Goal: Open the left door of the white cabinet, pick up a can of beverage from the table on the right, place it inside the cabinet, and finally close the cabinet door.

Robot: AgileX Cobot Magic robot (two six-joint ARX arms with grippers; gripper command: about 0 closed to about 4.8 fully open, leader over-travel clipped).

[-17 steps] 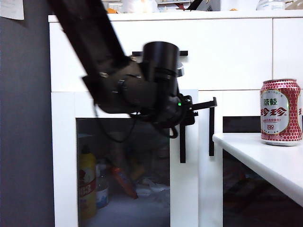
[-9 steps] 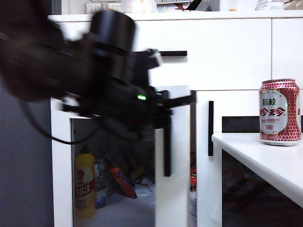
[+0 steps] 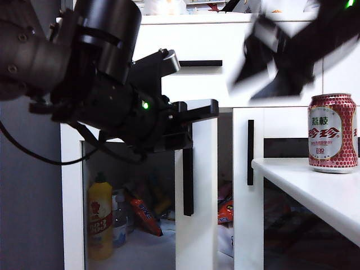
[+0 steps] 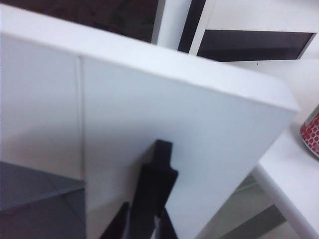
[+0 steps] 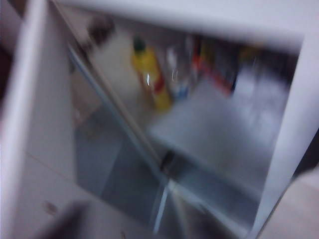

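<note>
Left gripper (image 3: pixel 194 121) clamped on handle (image 3: pixel 188 174) of left door (image 3: pixel 197 225), door ajar. Right gripper (image 3: pixel 270 62) blurred above can (image 3: pixel 333 133), jaw state unclear.

A dark grey wall (image 3: pixel 28 185) stands to the left of the white furniture. On top of the furniture some objects (image 3: pixel 169 7) sit in bright light, too blurred to name. Inside, on a pale shelf (image 3: pixel 143 247), there is a yellow bottle (image 3: pixel 102 219) and a red packet (image 3: pixel 147 216). The room light is soft and even.
</note>
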